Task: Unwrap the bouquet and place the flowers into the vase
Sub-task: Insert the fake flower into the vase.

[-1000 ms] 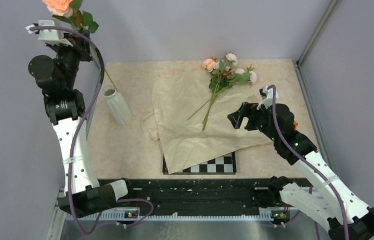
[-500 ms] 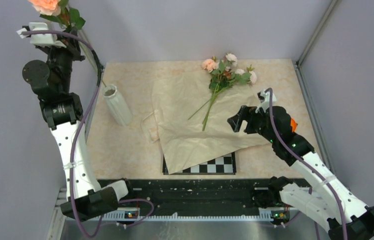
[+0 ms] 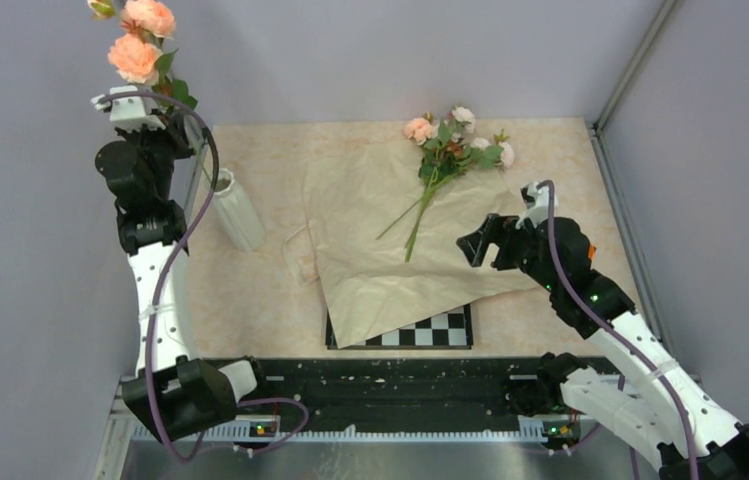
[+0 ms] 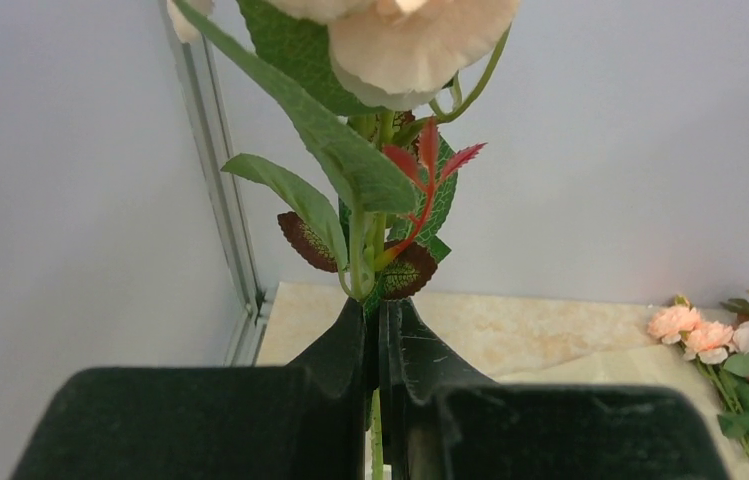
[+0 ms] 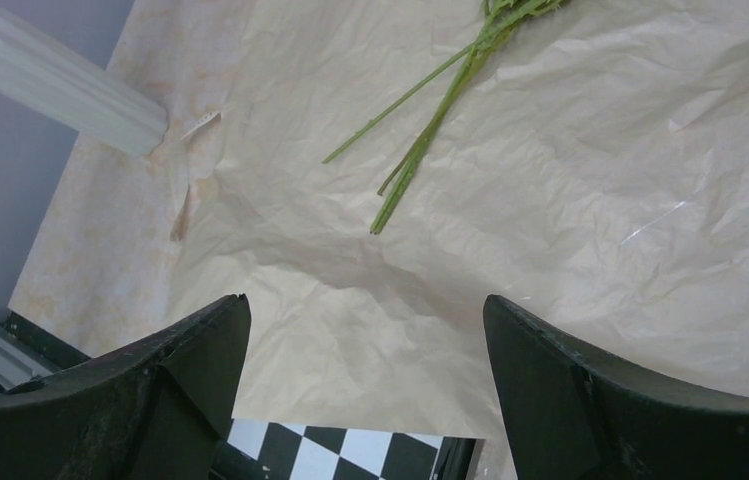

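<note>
The left gripper is clamping a rose stem upright, with its lower end reaching toward the vase at five o'clock. The right gripper is hanging wide, empty. The loose flowers are lying at its eleven o'clock.

Black-white checkerboard at near edge of beige marble-look tabletop; grey walls; metal corner post far right.
</note>
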Controlling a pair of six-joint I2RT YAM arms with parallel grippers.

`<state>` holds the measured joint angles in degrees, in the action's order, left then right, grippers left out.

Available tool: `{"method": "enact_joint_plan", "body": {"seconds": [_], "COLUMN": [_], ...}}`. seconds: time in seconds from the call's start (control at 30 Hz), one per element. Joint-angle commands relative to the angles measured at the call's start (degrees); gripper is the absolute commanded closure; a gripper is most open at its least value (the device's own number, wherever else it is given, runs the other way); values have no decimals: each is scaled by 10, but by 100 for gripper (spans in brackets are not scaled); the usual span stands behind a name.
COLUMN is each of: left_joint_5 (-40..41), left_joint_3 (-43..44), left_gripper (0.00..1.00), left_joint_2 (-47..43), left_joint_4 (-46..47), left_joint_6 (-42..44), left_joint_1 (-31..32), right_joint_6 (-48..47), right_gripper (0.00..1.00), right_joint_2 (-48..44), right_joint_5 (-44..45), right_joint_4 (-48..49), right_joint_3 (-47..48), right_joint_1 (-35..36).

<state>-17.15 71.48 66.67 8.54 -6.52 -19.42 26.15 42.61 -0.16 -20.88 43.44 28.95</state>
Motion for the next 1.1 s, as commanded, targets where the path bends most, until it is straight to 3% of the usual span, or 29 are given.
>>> {"method": "enact_joint_plan", "body": {"seconds": [0.0, 0.2, 0.5, 1.07], "left_joint_5": [17, 26, 26, 26], "left_joint_3": [-46, -103, -132, -160], "left_gripper": [100, 100, 99, 70], "left_joint_2": [-24, -22, 5, 12], "left_joint_4": [72, 116, 99, 74], "left_joint_6": [-12, -38, -28, -15], "left_joint_1": [-3, -3, -2, -3], "right_joint_6": [3, 4, 5, 7], "right_gripper": [11, 11, 11, 10], "right_joint_2": [-17, -20, -20, -19], "right_joint_5": [-14, -19, -26, -29], "right_joint_4": [23, 26, 32, 35], "right_joint_3": [-8, -9, -15, -24], "right_joint_1": [-4, -4, -4, -5]}}
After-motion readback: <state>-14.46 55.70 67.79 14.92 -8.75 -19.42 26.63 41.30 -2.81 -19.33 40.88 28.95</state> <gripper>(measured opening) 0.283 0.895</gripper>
